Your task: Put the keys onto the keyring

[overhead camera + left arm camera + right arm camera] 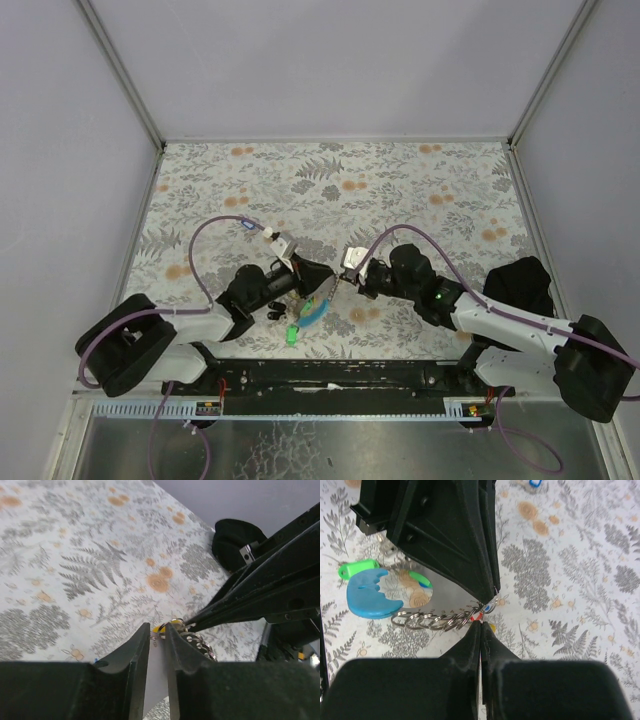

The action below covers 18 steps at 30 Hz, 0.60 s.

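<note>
Squeezed shut with the right gripper (480, 627) on 1 end of the silvery ring-chain keyring with blue moon strap (432, 621), between both arms. Cannot tell about the left gripper (157, 628), only a thin gap. Might yank the small colour-capped keys (476, 614) loose by pulling hard.

Some keys (421, 579) partly behind left gripper (490, 594)
</note>
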Motion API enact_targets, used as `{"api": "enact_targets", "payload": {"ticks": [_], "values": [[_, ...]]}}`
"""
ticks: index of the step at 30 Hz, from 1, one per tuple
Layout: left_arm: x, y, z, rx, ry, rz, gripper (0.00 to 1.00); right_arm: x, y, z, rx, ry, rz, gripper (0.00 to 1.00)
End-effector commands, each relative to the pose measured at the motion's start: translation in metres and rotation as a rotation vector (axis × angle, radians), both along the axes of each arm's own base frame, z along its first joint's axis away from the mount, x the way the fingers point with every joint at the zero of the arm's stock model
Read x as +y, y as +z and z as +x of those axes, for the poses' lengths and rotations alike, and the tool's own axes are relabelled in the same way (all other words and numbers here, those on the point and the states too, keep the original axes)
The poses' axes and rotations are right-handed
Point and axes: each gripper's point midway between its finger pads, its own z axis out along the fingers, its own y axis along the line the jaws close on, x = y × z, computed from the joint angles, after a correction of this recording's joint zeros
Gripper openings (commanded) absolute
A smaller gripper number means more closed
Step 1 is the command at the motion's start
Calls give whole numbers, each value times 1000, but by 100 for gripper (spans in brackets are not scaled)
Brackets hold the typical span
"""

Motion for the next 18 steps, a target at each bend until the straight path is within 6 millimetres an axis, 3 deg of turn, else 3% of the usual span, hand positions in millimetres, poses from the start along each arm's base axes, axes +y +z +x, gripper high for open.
{"api": "enact_targets", "payload": {"ticks": [1,12,18], "values": [[20,37,17,-184,111,-28,21,12,38,3,-77,23,77,0],[27,39,5,-346,37,143,32,13,56,7,-214,98,8,0],[22,44,1,-385,4,135,38,10,61,4,-237,115,-8,0]]}}
